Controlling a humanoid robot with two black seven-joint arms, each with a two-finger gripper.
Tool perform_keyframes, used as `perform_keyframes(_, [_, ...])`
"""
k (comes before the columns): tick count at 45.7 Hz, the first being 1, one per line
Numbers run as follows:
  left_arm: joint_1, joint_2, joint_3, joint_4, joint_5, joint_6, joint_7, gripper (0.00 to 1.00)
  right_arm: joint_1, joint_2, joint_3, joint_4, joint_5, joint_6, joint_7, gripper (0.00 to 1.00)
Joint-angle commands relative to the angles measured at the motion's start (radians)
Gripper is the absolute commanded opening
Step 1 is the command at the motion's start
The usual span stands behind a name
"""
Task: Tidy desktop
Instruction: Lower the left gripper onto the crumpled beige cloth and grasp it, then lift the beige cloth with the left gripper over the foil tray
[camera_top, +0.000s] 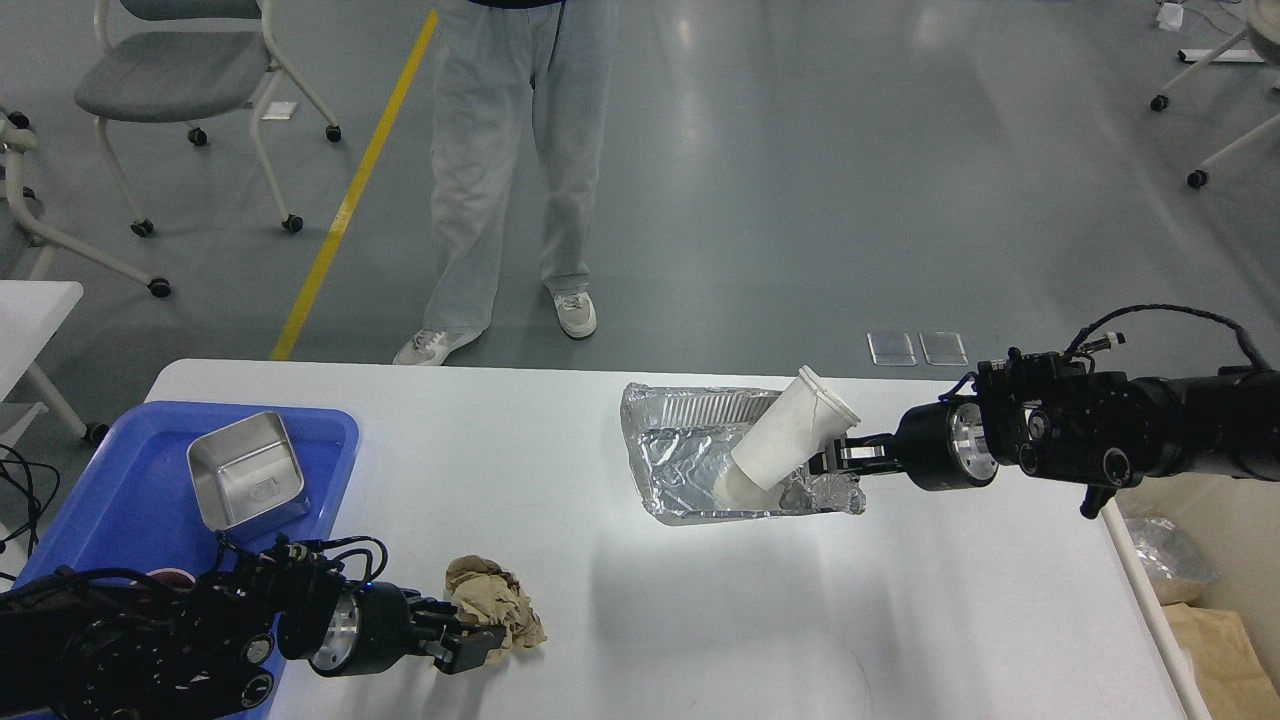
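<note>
At the far left a blue plastic tray (330, 440) lies on the near-left part of the desktop (500, 450), hanging partly over its left edge. Inside the tray sits a square metal tin (245, 480), empty as far as can be seen, and just below it the rim of a small dark-red round thing (168, 576) shows behind the arm; what it is cannot be told.

The left gripper (470, 635) comes in low from the left edge, its fingers closed around the near side of a crumpled brown paper wad (497, 600) that rests on the white surface near the front edge.

The desktop itself fills the lower half of the view, wide and white with rounded far corners, bare through its middle.

Right of centre a crinkled foil tray (680, 455) is held up in the air above the table. A white paper cup (790, 430) leans in it, base down in the foil, mouth tilted up and to the right over the tray's right rim. The right gripper (832, 457) reaches in from the right, its fingers at the cup's lower right side; it seems clamped on the tray's rim, though the fingertips are partly hidden by cup and foil.

Beyond the table a person in pale jeans (510, 170) stands on the grey floor
</note>
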Motion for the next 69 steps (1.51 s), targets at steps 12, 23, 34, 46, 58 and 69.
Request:
perform_keyframes(12, [-0.008, 0.004, 0.021, -0.024, 0.010, -0.022, -0.015, 0.00, -0.001, -0.002, -0.002, 0.000, 0.000, 0.000, 0.000, 0.00])
perform_keyframes(23, [-0.034, 0.065, 0.010, -0.054, 0.010, -0.019, -0.032, 0.00, 0.001, -0.002, -0.001, 0.000, 0.002, 0.000, 0.000, 0.00])
perform_keyframes(34, [-0.101, 0.318, -0.082, -0.179, 0.012, -0.017, -0.116, 0.00, 0.001, -0.005, -0.001, 0.002, 0.002, 0.000, 0.000, 0.00])
perform_keyframes(46, [-0.258, 0.532, -0.190, -0.238, 0.001, -0.032, -0.259, 0.00, 0.004, -0.002, -0.002, 0.006, 0.002, 0.000, 0.000, 0.00])
perform_keyframes(58, [-0.494, 0.536, -0.183, -0.236, -0.100, -0.160, -0.296, 0.00, 0.005, -0.004, -0.004, 0.008, 0.002, 0.000, 0.000, 0.00])
perform_keyframes(69, [-0.628, 0.495, -0.180, -0.225, -0.121, -0.252, -0.325, 0.00, 0.016, -0.002, -0.005, 0.008, 0.003, 0.003, -0.002, 0.00])
